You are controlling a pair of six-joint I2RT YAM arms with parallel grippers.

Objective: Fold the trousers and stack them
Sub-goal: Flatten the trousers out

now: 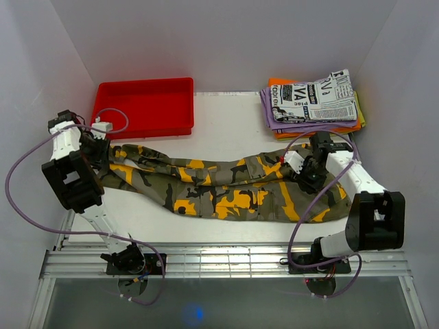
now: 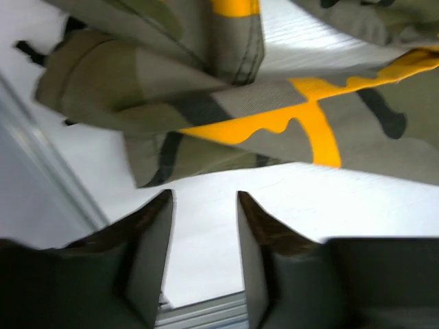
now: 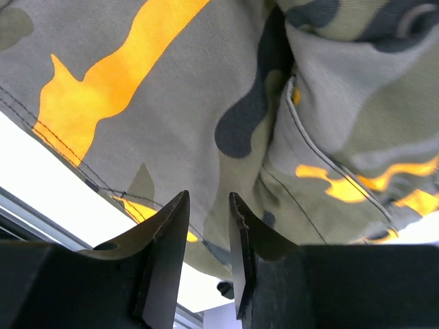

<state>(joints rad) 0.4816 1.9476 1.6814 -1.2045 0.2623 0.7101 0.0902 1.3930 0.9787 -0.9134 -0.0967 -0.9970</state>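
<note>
1. The left arm (image 1: pixel 68 181) is raised from its base at the near left edge of the worktop (image 1: pixel 226 137). It is bent at the elbow and leaned toward the left wall, with its wrist turned in toward the left end of the cloth.
2. The left jaws are held spread. Only bare white worktop is seen between the two dark fingers (image 2: pixel 154 233), and the cloth lies just beyond their tips, untouched by them.
3. A red tray (image 1: pixel 147 127) is set at the far left of the worktop, just behind the left end of the cloth.
4. The trousers (image 1: pixel 226 188) are laid lengthwise across the middle of the worktop, from the left wrist to the right arm. They are rumpled, and the legs are partly overlapped.
5. A stack of folded garments (image 1: pixel 312 103) is placed at the far right corner, apart from the trousers. A newspaper-print piece lies on top, over purple and orange ones.
6. The right arm (image 1: pixel 374 219) is reached up from its base at the near right, folded at the elbow and angled inward. Its wrist is lowered over the right end of the trousers.
7. The right jaws are held narrowly apart, close against the camouflage cloth. No fold is pinched between them.
</note>
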